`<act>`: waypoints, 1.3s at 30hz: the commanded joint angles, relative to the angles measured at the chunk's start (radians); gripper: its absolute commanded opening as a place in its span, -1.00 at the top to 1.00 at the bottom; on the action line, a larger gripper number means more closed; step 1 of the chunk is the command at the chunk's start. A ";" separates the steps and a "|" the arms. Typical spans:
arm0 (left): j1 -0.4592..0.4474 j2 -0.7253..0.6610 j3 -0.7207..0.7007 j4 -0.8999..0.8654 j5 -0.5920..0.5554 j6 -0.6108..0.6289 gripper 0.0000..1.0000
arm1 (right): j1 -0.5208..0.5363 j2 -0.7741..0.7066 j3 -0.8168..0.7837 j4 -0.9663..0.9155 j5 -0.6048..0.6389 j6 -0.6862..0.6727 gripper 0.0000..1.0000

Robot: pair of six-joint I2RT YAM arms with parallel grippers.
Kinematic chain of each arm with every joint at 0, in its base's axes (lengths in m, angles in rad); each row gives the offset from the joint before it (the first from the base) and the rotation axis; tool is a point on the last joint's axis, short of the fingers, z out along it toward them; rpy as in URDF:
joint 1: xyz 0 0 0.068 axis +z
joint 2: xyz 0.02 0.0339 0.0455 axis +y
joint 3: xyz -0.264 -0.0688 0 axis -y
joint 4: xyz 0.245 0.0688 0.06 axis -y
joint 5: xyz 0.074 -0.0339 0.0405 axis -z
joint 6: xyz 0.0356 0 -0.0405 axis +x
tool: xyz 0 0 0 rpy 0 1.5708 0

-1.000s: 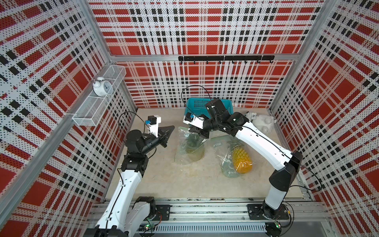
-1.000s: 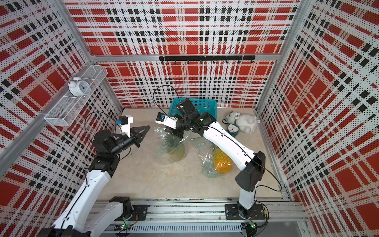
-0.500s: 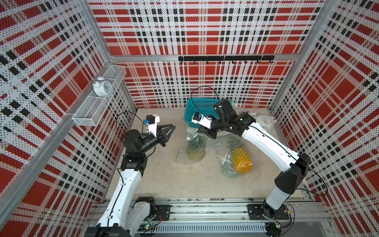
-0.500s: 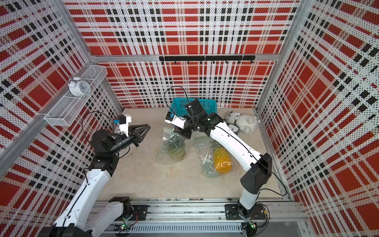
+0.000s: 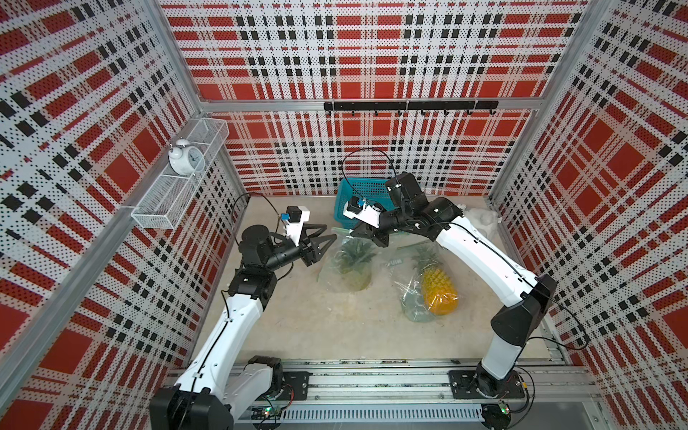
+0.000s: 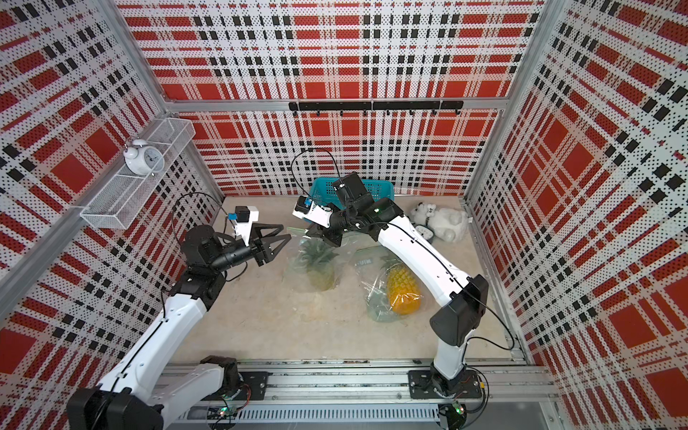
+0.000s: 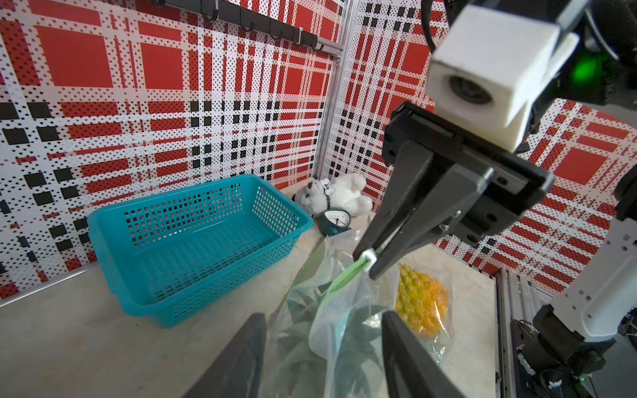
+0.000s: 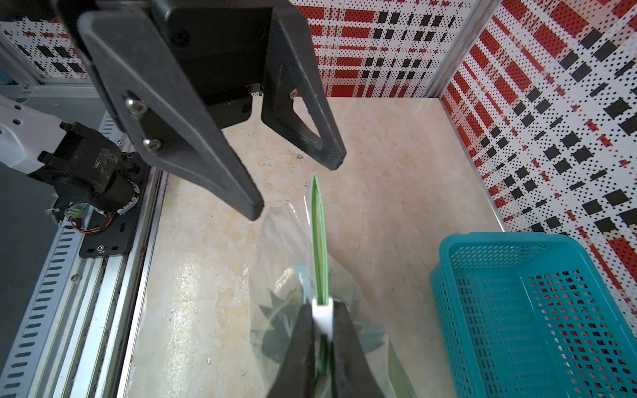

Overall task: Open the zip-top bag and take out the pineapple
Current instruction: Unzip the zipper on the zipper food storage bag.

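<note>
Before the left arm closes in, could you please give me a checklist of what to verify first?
1. Right gripper shut on the slider: ok.
2. Left gripper open: ok.
3. Zip strip's free end between the left fingers: cannot tell; close, depth unclear.
4. Zip strip parted ahead of the slider: not ok; it looks shut.
5. Pineapple inside the bag: ok.

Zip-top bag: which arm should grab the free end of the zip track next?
Left. The left gripper is open and hovers beside the free end of the green zip track; the right gripper is shut on the white slider.
</note>
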 commanded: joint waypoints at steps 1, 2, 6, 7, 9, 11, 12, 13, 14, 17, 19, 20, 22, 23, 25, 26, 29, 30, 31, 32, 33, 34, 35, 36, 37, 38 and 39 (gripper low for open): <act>-0.015 0.015 0.033 0.003 -0.010 0.022 -0.07 | 0.005 0.006 0.029 -0.021 -0.037 -0.010 0.93; -0.016 0.020 0.034 0.008 -0.010 0.021 -0.04 | 0.005 0.006 0.029 -0.022 -0.040 -0.012 0.93; -0.019 0.049 0.044 0.023 0.008 0.016 0.09 | 0.005 0.011 0.029 -0.024 -0.046 -0.018 0.93; -0.024 0.053 0.047 0.025 0.013 0.017 0.14 | 0.005 0.012 0.030 -0.026 -0.047 -0.018 0.93; -0.032 0.060 0.051 0.027 0.025 0.019 0.23 | 0.005 0.015 0.031 -0.028 -0.046 -0.019 0.93; -0.040 0.066 0.056 0.036 0.035 0.019 0.32 | 0.005 0.018 0.035 -0.030 -0.046 -0.020 0.93; -0.046 0.070 0.058 0.037 0.038 0.021 0.33 | 0.005 0.018 0.035 -0.031 -0.048 -0.021 0.93; -0.051 0.072 0.059 0.038 0.043 0.022 0.39 | 0.005 0.020 0.036 -0.031 -0.047 -0.020 0.93; -0.054 0.075 0.062 0.044 0.048 0.022 0.49 | 0.005 0.021 0.037 -0.032 -0.050 -0.020 0.93; -0.056 0.073 0.058 0.069 0.049 0.003 1.00 | 0.005 0.024 0.039 -0.036 -0.037 -0.020 0.93; -0.046 0.064 0.046 0.097 0.036 -0.022 1.00 | 0.005 0.024 0.039 -0.041 -0.013 -0.018 0.92; -0.038 0.058 0.041 0.104 0.024 -0.031 1.00 | 0.005 0.023 0.039 -0.043 -0.001 -0.015 0.92; -0.017 0.047 0.030 0.106 -0.005 -0.044 1.00 | 0.005 0.020 0.038 -0.051 0.016 -0.014 0.92; -0.002 0.042 0.023 0.105 -0.022 -0.053 1.00 | 0.005 0.017 0.035 -0.054 0.022 -0.014 0.91; 0.027 0.028 0.010 0.112 -0.032 -0.068 1.00 | 0.002 0.010 0.027 -0.058 0.031 -0.013 0.90; 0.039 0.021 0.002 0.116 -0.040 -0.077 1.00 | 0.000 0.005 0.022 -0.058 0.035 -0.011 0.89; 0.059 0.000 -0.012 0.117 -0.054 -0.080 1.00 | -0.007 -0.010 0.000 -0.057 0.050 -0.006 0.89; 0.064 -0.004 -0.014 0.117 -0.053 -0.079 1.00 | -0.010 -0.016 -0.009 -0.055 0.052 -0.005 0.89; 0.066 -0.008 -0.016 0.117 -0.056 -0.079 1.00 | -0.014 -0.023 -0.022 -0.051 0.054 -0.001 0.89; 0.070 -0.011 -0.017 0.115 -0.059 -0.079 1.00 | -0.018 -0.031 -0.037 -0.044 0.058 0.003 0.89; 0.072 -0.013 -0.019 0.115 -0.058 -0.079 1.00 | -0.021 -0.039 -0.049 -0.039 0.059 0.005 0.89; 0.073 -0.013 -0.019 0.112 -0.057 -0.079 1.00 | -0.025 -0.046 -0.063 -0.036 0.062 0.006 0.88; 0.077 -0.015 -0.020 0.111 -0.059 -0.079 1.00 | -0.028 -0.053 -0.074 -0.033 0.066 0.008 0.88; 0.079 -0.015 -0.021 0.109 -0.059 -0.077 1.00 | -0.031 -0.059 -0.082 -0.032 0.069 0.010 0.88; 0.081 -0.015 -0.021 0.107 -0.061 -0.078 1.00 | -0.036 -0.066 -0.095 -0.031 0.072 0.013 0.87; 0.083 -0.015 -0.020 0.105 -0.066 -0.078 1.00 | -0.039 -0.073 -0.104 -0.027 0.073 0.017 0.87; 0.083 -0.016 -0.021 0.104 -0.067 -0.076 1.00 | -0.043 -0.080 -0.115 -0.024 0.072 0.017 0.87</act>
